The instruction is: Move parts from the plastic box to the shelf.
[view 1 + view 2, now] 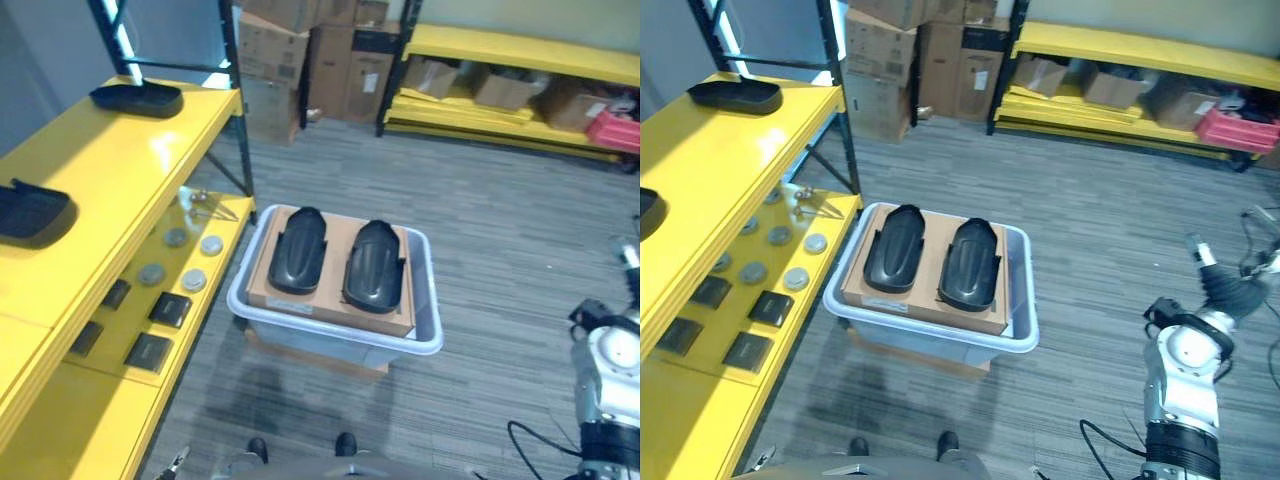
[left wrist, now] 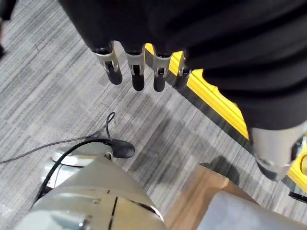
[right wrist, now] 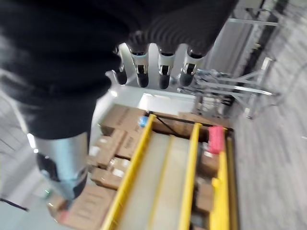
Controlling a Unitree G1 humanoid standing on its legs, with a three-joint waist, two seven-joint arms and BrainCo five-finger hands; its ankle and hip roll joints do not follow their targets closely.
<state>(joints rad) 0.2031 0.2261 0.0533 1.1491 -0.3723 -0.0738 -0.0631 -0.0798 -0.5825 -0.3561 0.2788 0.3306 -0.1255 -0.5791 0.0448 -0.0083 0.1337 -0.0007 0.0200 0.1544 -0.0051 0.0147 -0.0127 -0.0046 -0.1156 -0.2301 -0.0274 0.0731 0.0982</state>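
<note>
1. 2 black parts (image 1: 297,248) (image 1: 373,265) lay side by side on cardboard in the plastic box (image 1: 432,330) beside the yellow shelf (image 1: 120,160).
2. The left hand (image 2: 136,67) and right hand (image 3: 153,64) hung empty, fingers relaxed.

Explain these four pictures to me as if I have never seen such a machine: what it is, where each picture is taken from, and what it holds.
This is a walking humanoid robot with two arms and fingered hands. The two wide pictures come from a pair of cameras in its head, looking down at the floor before it. There a plastic box carries a cardboard sheet with two black parts lying side by side. To the robot's left stands a yellow shelf; two more black parts lie on its top level, and small discs and dark squares on a lower one. The two close pictures come from cameras on the wrists. The left hand hangs above the grey floor, the right hand faces distant shelves. Both have relaxed fingers and hold nothing.
</note>
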